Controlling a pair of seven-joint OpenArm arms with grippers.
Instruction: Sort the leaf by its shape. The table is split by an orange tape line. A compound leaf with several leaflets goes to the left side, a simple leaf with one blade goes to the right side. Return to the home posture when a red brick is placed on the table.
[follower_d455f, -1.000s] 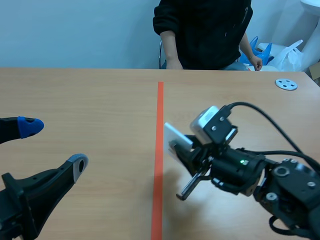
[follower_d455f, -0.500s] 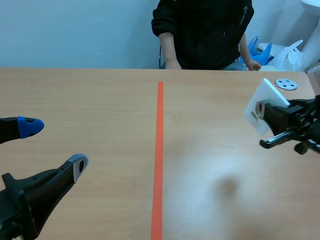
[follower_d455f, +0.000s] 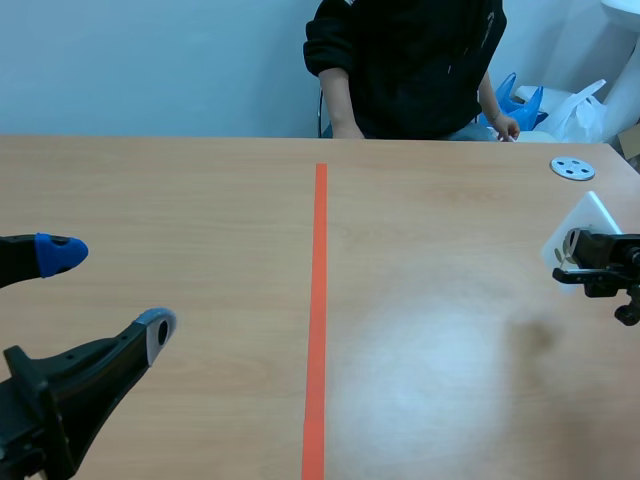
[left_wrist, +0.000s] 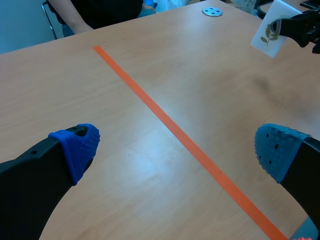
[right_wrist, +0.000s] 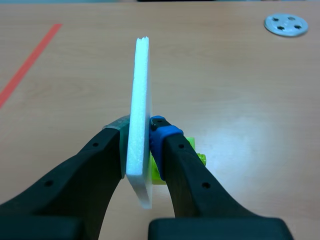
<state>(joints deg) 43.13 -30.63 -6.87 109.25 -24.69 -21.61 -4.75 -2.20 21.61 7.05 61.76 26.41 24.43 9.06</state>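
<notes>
So far: no leaf is set down.
Left gripper (follower_d455f: 108, 293): fingers wide apart, empty, near left.
Tape line (follower_d455f: 318, 300): divides the table, left from right.
Leaf card (left_wrist: 270, 31): aloft at the right, sprig seemingly compound, so the left side awaits.
Right gripper (right_wrist: 140, 134): clamped on the card.

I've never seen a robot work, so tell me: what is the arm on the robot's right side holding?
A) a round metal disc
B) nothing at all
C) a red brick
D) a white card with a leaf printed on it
D: the right gripper is shut on a thin white card, and the left wrist view shows a small leaf sprig printed on its face.
</notes>
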